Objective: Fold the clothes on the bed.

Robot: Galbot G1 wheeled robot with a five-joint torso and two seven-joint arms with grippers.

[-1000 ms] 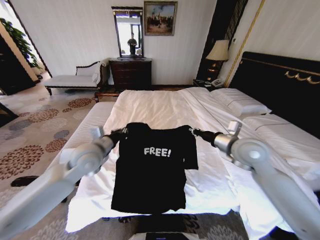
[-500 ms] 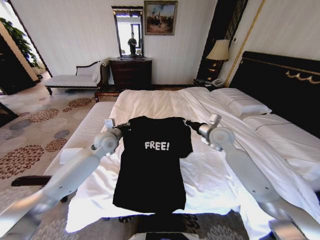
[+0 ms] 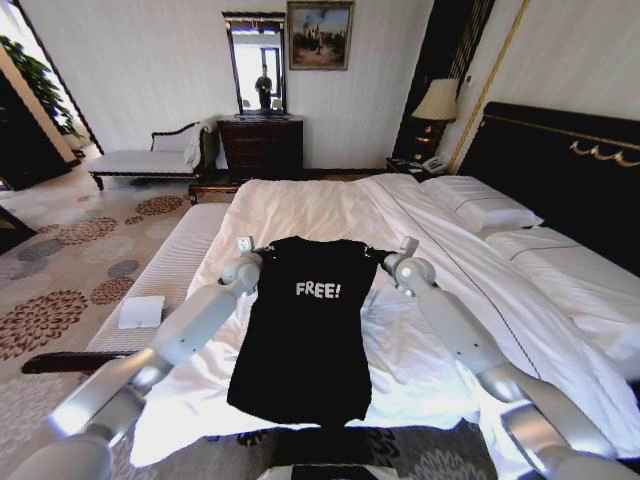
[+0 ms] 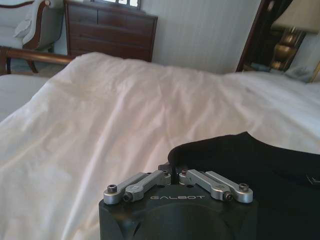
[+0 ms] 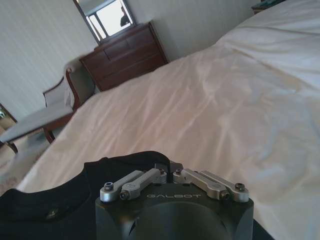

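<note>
Above the bed (image 3: pixel 330 205) we hold the T-shirt (image 3: pixel 305 330) by its shoulders, left gripper (image 3: pixel 262 252) and right gripper (image 3: pixel 380 257) fingers clenched on fabric; uneven lowering risks wrinkles, or a slipped shoulder.

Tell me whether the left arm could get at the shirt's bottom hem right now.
Probably not. The left tool is shut on the T-shirt at one shoulder and the right tool on the other, holding it up over the bed; letting go would drop that side.

You see matt black cloth on the T-shirt (image 3: pixel 303 330), rumpled white cloth on the bed (image 3: pixel 320 210), and brushed metal links on the left gripper (image 4: pixel 172 176).
</note>
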